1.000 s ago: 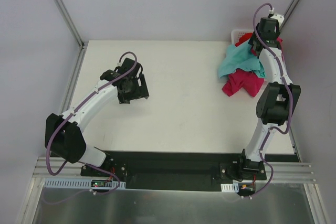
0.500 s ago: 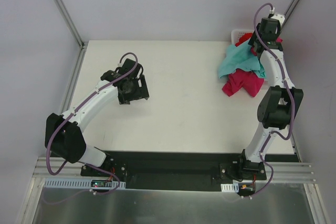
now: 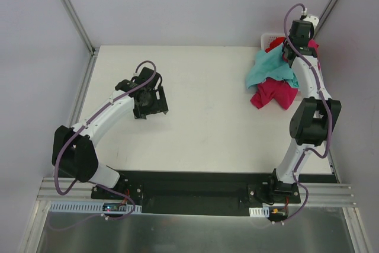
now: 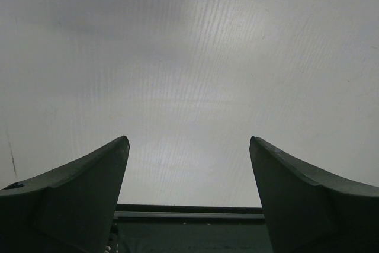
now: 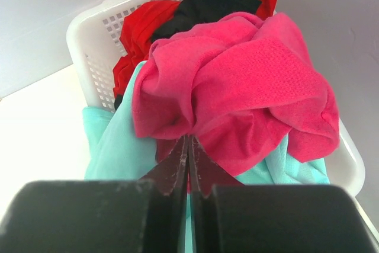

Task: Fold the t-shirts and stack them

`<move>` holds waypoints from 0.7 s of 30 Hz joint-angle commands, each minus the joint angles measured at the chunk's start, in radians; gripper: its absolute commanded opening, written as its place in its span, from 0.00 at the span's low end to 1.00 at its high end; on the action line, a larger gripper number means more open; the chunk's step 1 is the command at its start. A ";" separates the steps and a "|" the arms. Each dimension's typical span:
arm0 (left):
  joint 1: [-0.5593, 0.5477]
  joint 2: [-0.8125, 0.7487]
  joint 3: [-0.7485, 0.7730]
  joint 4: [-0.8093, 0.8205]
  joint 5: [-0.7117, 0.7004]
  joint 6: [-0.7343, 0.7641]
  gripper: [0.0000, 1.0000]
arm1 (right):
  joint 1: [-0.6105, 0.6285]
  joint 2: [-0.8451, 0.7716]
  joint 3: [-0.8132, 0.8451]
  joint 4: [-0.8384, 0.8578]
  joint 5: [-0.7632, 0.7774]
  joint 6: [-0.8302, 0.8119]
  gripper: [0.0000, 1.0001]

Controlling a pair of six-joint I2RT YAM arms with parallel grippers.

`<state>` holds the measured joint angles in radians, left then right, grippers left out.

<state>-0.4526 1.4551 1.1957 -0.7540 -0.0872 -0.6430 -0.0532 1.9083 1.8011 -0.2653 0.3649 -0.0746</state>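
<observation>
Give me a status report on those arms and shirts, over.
Left gripper open over bare table. Right gripper shut on pink t-shirt, atop pile spilling from white basket. Teal t-shirt draped underneath; nothing folded yet.

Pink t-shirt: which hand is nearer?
Right. The right hand is shut on the pink t-shirt at its lower fold; the left hand hangs open over the table, far to its left.

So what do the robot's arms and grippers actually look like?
Both the left arm and right arm have white links, chunky black joints and a purple cable looping alongside. The left gripper and right gripper are black, with dark wedge-shaped fingers tapering to thin tips.
</observation>
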 commanded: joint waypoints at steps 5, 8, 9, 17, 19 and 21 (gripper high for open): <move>-0.009 -0.007 -0.007 -0.007 -0.014 0.006 0.83 | 0.024 -0.069 0.035 0.021 0.061 -0.036 0.01; -0.009 -0.006 -0.004 -0.008 -0.013 0.008 0.83 | 0.023 -0.068 0.038 0.029 0.080 -0.045 0.01; -0.009 -0.006 -0.001 -0.007 -0.011 0.009 0.83 | 0.023 -0.071 0.038 0.031 0.094 -0.047 0.01; -0.009 0.022 0.022 -0.007 -0.005 0.020 0.83 | 0.015 -0.051 0.070 0.029 0.140 -0.062 0.44; -0.009 0.025 0.022 -0.008 -0.006 0.023 0.83 | 0.010 -0.037 0.083 0.031 0.146 -0.073 0.52; -0.009 0.027 0.021 -0.007 -0.005 0.023 0.83 | -0.002 -0.022 0.119 0.025 0.137 -0.079 0.57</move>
<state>-0.4526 1.4776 1.1957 -0.7540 -0.0868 -0.6399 -0.0345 1.9083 1.8309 -0.2676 0.4686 -0.1326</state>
